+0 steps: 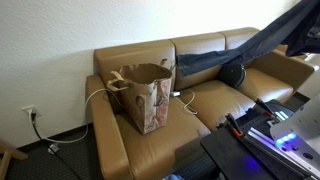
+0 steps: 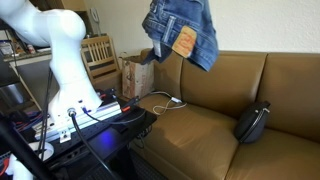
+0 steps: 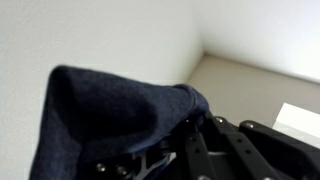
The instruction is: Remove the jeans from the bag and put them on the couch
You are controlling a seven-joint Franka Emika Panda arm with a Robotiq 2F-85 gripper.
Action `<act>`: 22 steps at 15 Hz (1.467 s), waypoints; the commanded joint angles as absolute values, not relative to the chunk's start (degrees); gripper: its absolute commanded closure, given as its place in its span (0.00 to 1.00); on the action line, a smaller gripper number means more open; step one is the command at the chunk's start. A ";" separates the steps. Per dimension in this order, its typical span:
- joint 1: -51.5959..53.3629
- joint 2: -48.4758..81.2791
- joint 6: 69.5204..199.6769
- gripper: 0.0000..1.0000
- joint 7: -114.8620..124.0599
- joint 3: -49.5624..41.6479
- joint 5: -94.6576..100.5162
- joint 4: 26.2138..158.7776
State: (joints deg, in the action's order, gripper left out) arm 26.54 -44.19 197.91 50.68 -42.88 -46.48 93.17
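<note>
The dark blue jeans (image 1: pixel 240 50) are out of the bag and hang in the air. In an exterior view they stretch from the top right corner down toward the couch back. In an exterior view they dangle (image 2: pixel 182 32) above the couch with the waist patch showing. My gripper (image 3: pixel 186 116) is shut on a fold of the jeans (image 3: pixel 100 110) in the wrist view; it is out of frame in both exterior views. The brown paper bag (image 1: pixel 147 95) stands upright on the end seat of the tan leather couch (image 1: pixel 215 100), also seen in an exterior view (image 2: pixel 137 72).
A small black rounded case (image 1: pixel 232 73) lies on the far seat, also in an exterior view (image 2: pixel 252 122). A white cable (image 2: pixel 165 103) runs over the seat beside the bag. The robot's black table (image 1: pixel 255 135) stands in front of the couch. A wooden chair (image 2: pixel 97 50) stands behind the white arm (image 2: pixel 62 50).
</note>
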 commanded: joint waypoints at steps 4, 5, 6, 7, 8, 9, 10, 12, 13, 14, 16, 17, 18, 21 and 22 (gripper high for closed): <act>30.31 -40.38 197.94 0.97 51.58 -40.55 -45.23 93.07; 33.01 -42.59 198.12 0.97 50.42 -38.79 -44.13 95.53; 34.45 -42.48 196.96 0.97 50.66 -38.54 -43.65 95.84; 35.81 -43.14 194.96 0.97 50.87 -38.13 -43.39 96.55; 37.49 -43.46 193.59 0.97 51.03 -38.04 -43.21 96.91; 38.26 -43.06 191.90 0.97 51.63 -38.05 -43.97 96.79; 38.71 -42.44 190.05 0.97 52.20 -38.60 -44.72 96.38; 42.91 -35.23 187.33 0.97 56.16 -41.60 -47.08 90.10; 44.63 -33.97 185.93 0.97 57.56 -42.66 -47.36 88.73; 46.72 -33.11 185.11 0.97 58.26 -43.65 -47.10 87.58; 50.71 -30.65 185.27 0.97 58.96 -45.55 -46.25 87.00; 51.69 -28.53 186.41 0.97 59.03 -46.50 -45.91 87.26; 53.42 -26.73 189.56 0.97 57.19 -47.64 -44.91 88.45; 52.98 -28.04 188.43 0.89 57.33 -46.92 -44.82 91.31; 53.09 -26.97 188.95 0.97 57.40 -47.17 -44.82 91.28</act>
